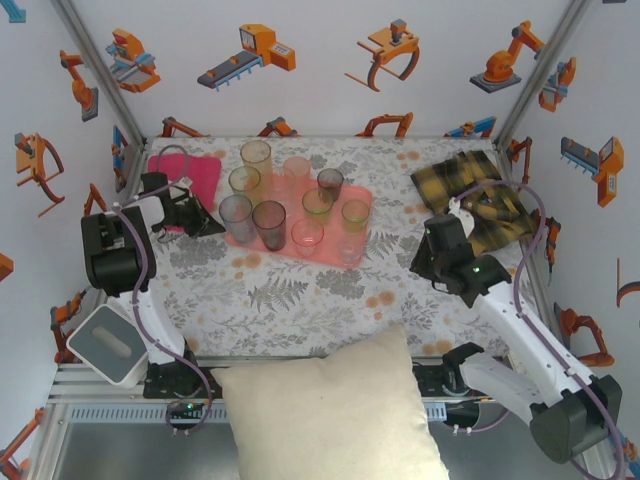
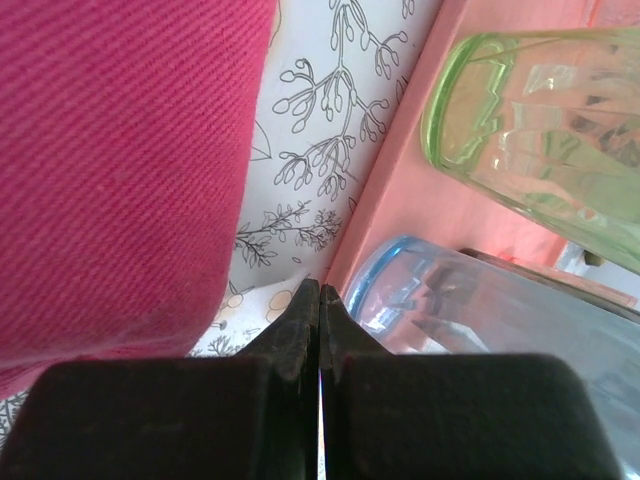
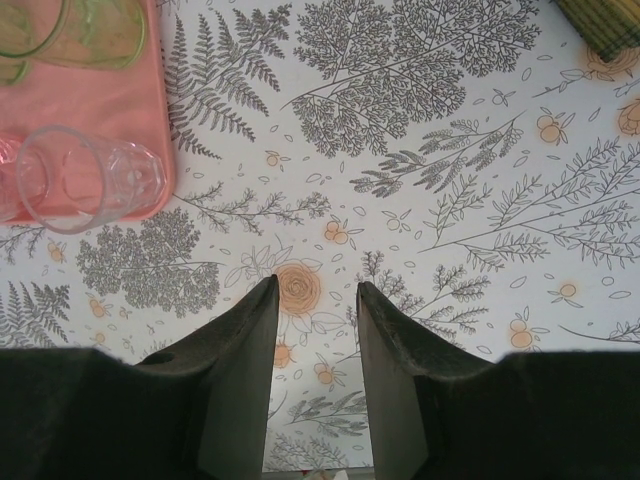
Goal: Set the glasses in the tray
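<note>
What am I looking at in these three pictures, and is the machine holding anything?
Two robot arms are bolted at the near edge of the table. The overhead picture looks down from behind them; the other two come from a camera on each wrist. On the patterned table lie a pink tray carrying tinted glasses, a magenta cloth, a yellow checked cloth and a cream cushion. The left pincer is shut and empty, between the magenta cloth and the tray. The right pincer is open and empty, over bare table beside the tray.

My right claw [image 3: 316, 286] gapes at bottom centre above the floral worktop [image 3: 450, 200]; upper left, the tray [image 3: 100, 105] holds a clear glass [image 3: 88, 180].
</note>
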Motion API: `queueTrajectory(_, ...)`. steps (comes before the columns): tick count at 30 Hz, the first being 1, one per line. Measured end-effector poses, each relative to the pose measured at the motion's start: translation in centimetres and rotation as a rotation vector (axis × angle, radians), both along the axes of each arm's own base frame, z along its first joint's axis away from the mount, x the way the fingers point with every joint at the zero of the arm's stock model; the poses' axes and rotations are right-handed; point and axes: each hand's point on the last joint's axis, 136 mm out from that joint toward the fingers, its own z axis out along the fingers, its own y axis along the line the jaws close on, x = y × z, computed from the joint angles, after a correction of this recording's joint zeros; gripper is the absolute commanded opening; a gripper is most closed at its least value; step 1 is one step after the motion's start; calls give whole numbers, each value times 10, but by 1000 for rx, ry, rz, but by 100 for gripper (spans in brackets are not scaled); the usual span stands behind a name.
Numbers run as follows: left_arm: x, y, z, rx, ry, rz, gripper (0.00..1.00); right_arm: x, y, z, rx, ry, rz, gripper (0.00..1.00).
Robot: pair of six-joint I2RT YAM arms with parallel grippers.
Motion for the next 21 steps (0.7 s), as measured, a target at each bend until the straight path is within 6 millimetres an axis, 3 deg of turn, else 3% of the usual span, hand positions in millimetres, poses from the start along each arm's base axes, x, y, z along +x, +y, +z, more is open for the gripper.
queueTrajectory(17, 1, -6, -4, 46, -11, -38, 0, -8, -4, 2, 19, -25, -8, 37)
queueTrajectory(21, -4, -18, -5, 33, 5, -67, 0, -10, -4, 1, 20, -26, -8, 37)
